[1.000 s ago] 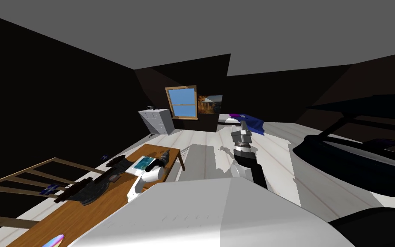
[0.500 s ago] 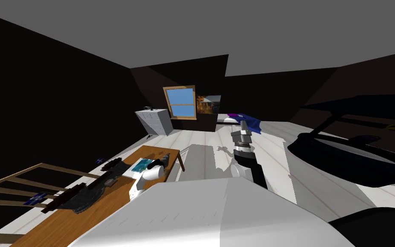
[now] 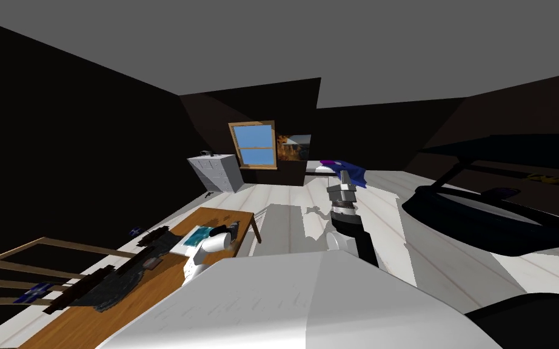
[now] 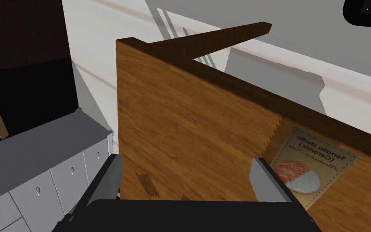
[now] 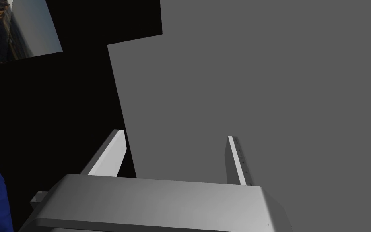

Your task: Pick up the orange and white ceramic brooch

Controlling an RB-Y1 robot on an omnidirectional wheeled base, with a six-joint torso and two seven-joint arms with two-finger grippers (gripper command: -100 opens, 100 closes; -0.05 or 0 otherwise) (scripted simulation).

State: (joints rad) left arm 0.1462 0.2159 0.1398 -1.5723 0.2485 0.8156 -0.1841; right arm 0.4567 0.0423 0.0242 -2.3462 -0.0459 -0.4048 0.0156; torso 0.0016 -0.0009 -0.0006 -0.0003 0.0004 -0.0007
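**As the left claw [image 3: 233, 229] hangs open, the brooch [image 4: 297, 176] lies just beside one finger**

Where the head camera looks down, I see my left arm stretched over the far end of a wooden table [image 3: 151, 297], the claw near a flat teal-covered item [image 3: 194, 237]. A dark garment [image 3: 120, 275] sprawls along the tabletop nearer me. The right claw [image 3: 344, 177] is raised ahead of me, well apart from the table. A white chest of drawers [image 3: 214, 171] stands at the far wall beside a window [image 3: 253, 144].

From the left wrist, the two fingers [image 4: 110, 177] stand wide apart, with bare wood between them. The orange and white brooch sits on a tan printed card [image 4: 329, 155] lying flat on the table, just beside one finger and outside the gap. The chest of drawers shows past the table's edge.

From the right wrist, that claw's fingers [image 5: 116, 151] also stand apart, gripping nothing.
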